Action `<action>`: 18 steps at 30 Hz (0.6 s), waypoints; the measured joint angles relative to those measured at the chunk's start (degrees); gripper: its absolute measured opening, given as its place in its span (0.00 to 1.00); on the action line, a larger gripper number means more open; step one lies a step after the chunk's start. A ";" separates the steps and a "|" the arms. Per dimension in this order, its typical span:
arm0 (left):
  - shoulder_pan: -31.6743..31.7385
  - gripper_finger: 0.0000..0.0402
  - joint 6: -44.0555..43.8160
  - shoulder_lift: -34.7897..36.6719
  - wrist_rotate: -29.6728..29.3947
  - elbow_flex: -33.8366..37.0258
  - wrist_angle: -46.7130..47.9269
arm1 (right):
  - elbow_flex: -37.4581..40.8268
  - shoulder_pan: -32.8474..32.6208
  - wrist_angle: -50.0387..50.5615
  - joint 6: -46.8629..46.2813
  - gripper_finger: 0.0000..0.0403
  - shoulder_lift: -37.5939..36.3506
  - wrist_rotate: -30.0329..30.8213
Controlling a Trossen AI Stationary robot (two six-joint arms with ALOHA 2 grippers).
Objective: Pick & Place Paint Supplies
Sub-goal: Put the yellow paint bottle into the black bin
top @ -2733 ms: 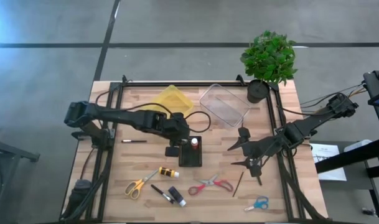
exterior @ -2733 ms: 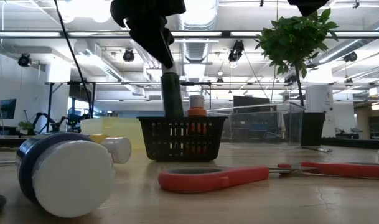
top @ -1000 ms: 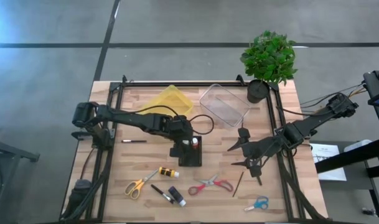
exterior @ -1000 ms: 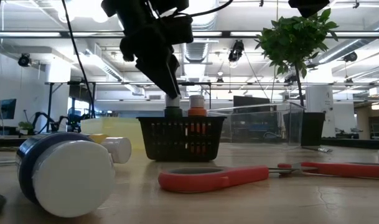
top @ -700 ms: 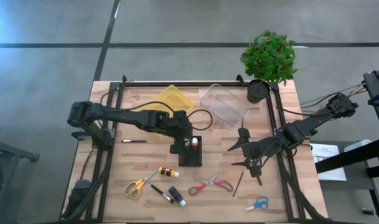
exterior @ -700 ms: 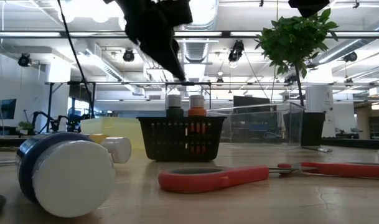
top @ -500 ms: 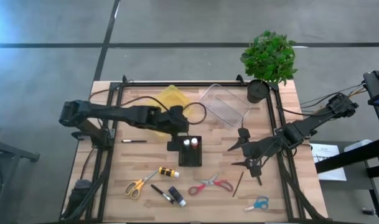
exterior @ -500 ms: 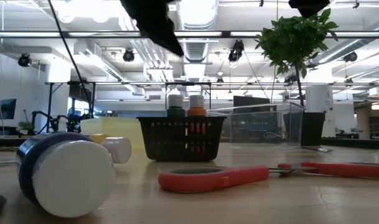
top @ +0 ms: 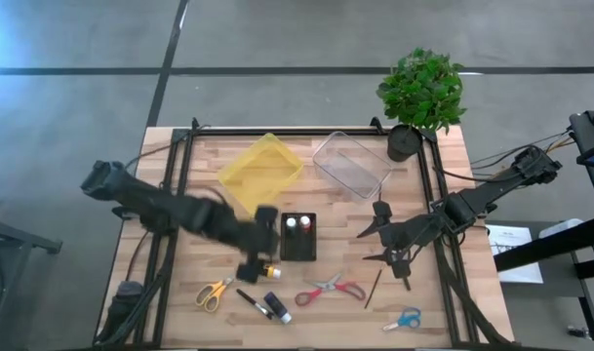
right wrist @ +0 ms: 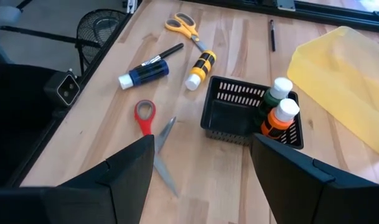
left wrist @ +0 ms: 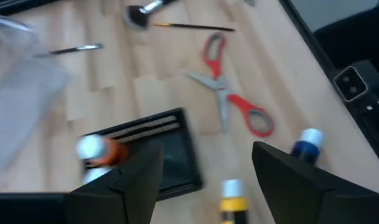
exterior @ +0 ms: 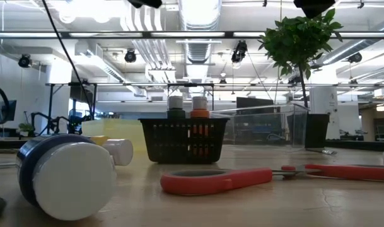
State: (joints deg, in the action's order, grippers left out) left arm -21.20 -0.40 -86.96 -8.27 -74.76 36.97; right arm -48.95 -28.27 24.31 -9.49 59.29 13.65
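A black mesh basket point(top: 298, 237) holds two upright bottles, a green one point(top: 291, 223) and an orange one point(top: 305, 223); the low view shows their caps above the basket's rim point(exterior: 185, 120). A yellow bottle point(top: 267, 270), a blue bottle point(top: 277, 307), a dark brush point(top: 251, 301), yellow scissors point(top: 212, 291), red scissors point(top: 331, 289), blue scissors point(top: 404, 319) and a thin brush point(top: 373, 289) lie flat on the table. My left gripper point(top: 250, 261) point(left wrist: 205, 180) hovers open, near the yellow bottle point(left wrist: 229, 194). My right gripper point(top: 386, 244) point(right wrist: 201, 168) waits open, right of the basket.
A yellow tray point(top: 262, 166) and a clear container point(top: 352, 164) sit behind the basket, with a potted plant point(top: 421, 93) at the far right corner. Another thin brush point(top: 211, 221) lies left of the basket. Black frame rails point(top: 170, 234) run along both sides.
My left gripper has let go of the green bottle, which stays upright in the basket beside the orange one. It rose clear of the basket, then swung toward the table's near edge, to above the yellow bottle.
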 joint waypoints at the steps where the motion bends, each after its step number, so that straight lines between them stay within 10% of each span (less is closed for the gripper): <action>1: -1.41 0.61 -1.28 -1.33 -1.18 0.00 -0.95 | 0.00 0.00 -0.10 0.02 0.65 0.00 -0.01; 18: -6.93 0.36 -6.11 -16.81 -1.86 -1.79 -0.91 | 0.27 -1.42 -0.64 -0.67 0.65 0.02 -2.14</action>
State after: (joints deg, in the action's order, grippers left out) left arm -28.13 -6.50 -103.77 -10.13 -76.55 36.05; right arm -48.68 -29.69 23.67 -10.16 59.31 11.51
